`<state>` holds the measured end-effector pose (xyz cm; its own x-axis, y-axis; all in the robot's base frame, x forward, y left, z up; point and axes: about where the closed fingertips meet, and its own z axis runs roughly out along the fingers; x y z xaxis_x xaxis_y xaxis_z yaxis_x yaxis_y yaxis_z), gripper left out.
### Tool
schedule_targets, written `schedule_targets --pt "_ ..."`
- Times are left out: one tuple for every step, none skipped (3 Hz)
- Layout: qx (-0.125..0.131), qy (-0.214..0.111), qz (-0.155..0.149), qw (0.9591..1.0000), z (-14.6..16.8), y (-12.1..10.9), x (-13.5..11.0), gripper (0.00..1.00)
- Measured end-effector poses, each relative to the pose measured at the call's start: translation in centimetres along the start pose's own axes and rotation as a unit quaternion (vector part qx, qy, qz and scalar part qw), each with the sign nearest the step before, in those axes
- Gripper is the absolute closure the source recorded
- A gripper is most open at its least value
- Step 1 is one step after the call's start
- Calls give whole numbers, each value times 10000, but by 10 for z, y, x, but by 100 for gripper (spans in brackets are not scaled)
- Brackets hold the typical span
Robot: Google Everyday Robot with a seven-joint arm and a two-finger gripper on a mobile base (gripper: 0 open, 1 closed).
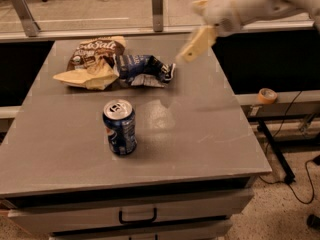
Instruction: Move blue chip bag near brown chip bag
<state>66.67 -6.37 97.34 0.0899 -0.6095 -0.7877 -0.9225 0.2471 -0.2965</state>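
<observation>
The blue chip bag (pixel 143 70) lies crumpled on the grey table (pixel 200 129), at the back. Its left end touches the brown chip bag (pixel 95 59), which lies flat with its tan lower part toward the front left. My gripper (pixel 192 36) hangs in the air up and to the right of the blue bag, well clear of it. It is open and empty, with one pale finger (pixel 196 44) pointing down and left toward the bag.
A blue soda can (pixel 120 127) stands upright in the middle front of the table. A drawer handle (pixel 137 217) shows below the front edge. A roll of tape (pixel 267 95) rests on a ledge to the right, with cables on the floor below.
</observation>
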Motion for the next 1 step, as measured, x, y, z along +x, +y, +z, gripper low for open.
schedule_targets --pt "91 -29 121 9999 -16 -1 10 0"
